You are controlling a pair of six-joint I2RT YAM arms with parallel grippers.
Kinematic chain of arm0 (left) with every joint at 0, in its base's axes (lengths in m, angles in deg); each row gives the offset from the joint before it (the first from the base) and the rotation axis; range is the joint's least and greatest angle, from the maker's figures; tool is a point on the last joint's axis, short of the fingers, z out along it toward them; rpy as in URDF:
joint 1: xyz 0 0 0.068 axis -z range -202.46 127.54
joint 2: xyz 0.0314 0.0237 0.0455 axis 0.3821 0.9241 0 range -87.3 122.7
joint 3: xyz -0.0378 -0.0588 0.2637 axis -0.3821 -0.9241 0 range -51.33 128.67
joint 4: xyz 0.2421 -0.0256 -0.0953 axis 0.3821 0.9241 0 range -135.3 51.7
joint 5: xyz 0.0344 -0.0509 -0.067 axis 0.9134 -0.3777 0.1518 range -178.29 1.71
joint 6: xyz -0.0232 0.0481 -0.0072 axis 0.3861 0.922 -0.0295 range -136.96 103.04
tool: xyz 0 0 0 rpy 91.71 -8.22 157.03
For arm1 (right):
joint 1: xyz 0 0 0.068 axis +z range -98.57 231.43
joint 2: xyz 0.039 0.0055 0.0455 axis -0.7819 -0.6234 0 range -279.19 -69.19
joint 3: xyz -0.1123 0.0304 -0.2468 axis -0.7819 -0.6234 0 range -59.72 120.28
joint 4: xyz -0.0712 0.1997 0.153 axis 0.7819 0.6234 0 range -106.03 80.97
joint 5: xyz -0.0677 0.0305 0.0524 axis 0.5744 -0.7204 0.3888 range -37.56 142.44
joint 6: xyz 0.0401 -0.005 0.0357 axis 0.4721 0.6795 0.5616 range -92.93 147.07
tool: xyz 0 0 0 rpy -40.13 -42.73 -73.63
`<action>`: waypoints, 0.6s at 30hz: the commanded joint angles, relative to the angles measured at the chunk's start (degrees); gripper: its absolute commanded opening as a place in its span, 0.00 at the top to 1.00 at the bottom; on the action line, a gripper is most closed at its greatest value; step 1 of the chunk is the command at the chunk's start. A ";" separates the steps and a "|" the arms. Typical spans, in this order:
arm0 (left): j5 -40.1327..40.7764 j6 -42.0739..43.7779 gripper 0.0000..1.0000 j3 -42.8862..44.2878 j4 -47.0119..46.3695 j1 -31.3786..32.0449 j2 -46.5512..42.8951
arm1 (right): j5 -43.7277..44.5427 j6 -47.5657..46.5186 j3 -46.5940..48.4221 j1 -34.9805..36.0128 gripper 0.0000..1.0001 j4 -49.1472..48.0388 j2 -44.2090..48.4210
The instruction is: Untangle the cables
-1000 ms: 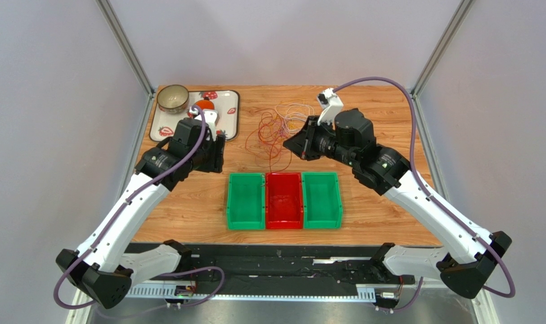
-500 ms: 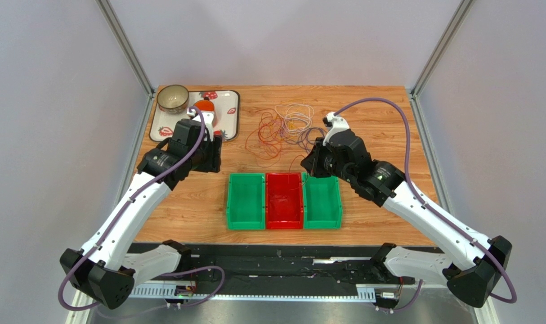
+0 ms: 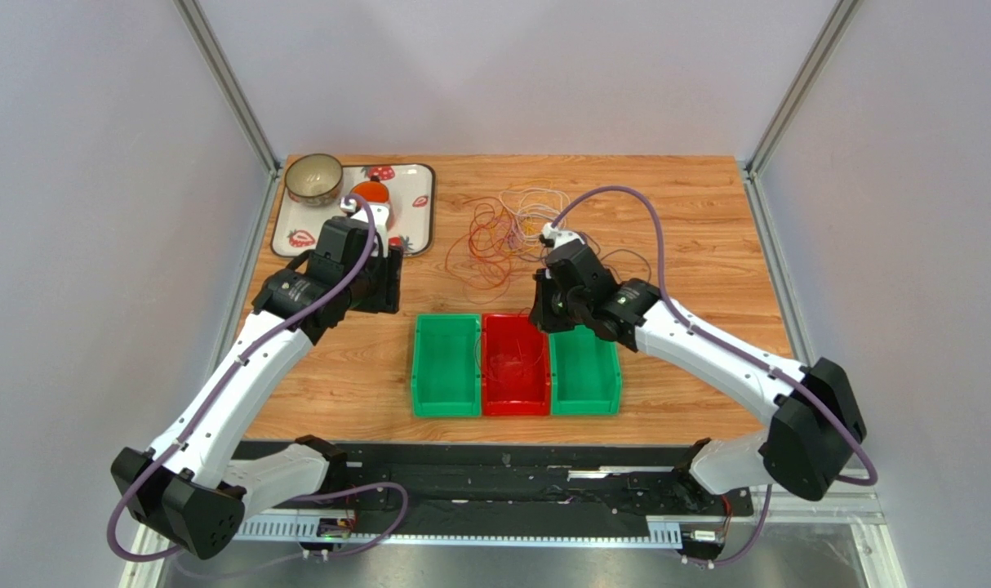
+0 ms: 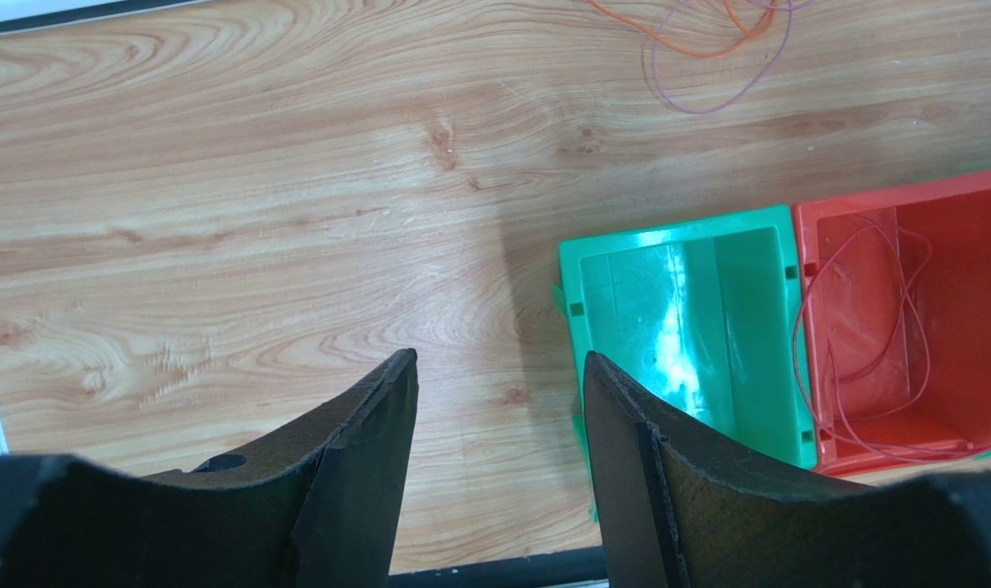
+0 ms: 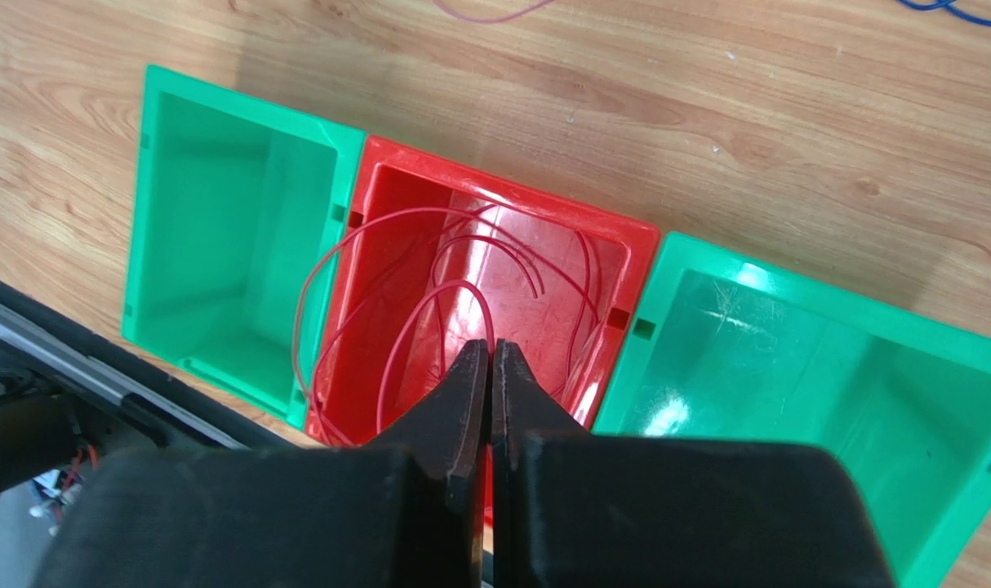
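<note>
the step in hand looks like sorting a freed strand. the right gripper [image 5: 489, 358] has its fingers pressed together on a thin orange-red wire [image 5: 443, 288], whose loose loops hang down into the open red plastic bin [image 5: 513, 190], the middle of three bins in a row. one loop bows out past that bin's rim, over the edge of the green plastic bin on the left [image 5: 218, 208]. the green plastic bin on the right [image 5: 807, 368] holds nothing that shows. from above, the right gripper sits over the far edge of the red bin. the rest of the task's material, a tangle of thin orange-red, dark purple and whitish cables [image 3: 507, 230], lies on the wooden table [image 3: 341, 355] just beyond the bins, not yet separated.

the left gripper [image 4: 501, 380] hovers over bare wood beside the left green bin, fingers apart with nothing between them.

the next move probably calls for the right fingers to part so the wire drops. a small shift or dip first would help the stray loop fall inside the red walls rather than drape over the neighbouring bin. after that, a single strand has to be picked from the tangle, which looks the harder part: the loops overlap, so a pull on one may drag others along.
</note>
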 commanded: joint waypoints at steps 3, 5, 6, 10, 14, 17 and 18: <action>1.32 1.25 0.39 -0.32 -1.44 -0.30 0.08 | -4.22 -5.77 1.94 0.07 1.00 -6.44 -4.22; 1.32 1.33 0.39 -0.32 -1.36 -0.30 0.17 | -4.15 -6.92 1.76 0.33 1.00 -7.58 -5.80; 1.40 1.33 0.39 -0.32 -1.36 -0.21 0.25 | -3.45 -7.54 1.76 0.51 1.00 -7.85 -6.77; 1.32 1.33 0.39 -0.41 -1.45 -0.30 0.52 | 1.64 -12.62 2.11 1.38 1.00 -7.76 -8.62; 1.23 1.42 0.40 -0.50 -1.45 -0.30 0.69 | 8.76 -16.23 1.85 2.26 1.00 -6.97 -9.24; 1.23 1.42 0.40 -0.50 -1.53 -0.30 0.96 | 16.93 -17.21 2.12 3.40 1.00 -5.30 -9.32; 1.23 1.42 0.40 -0.50 -1.45 -0.30 1.13 | 19.38 -17.65 1.94 3.93 1.00 -5.56 -8.89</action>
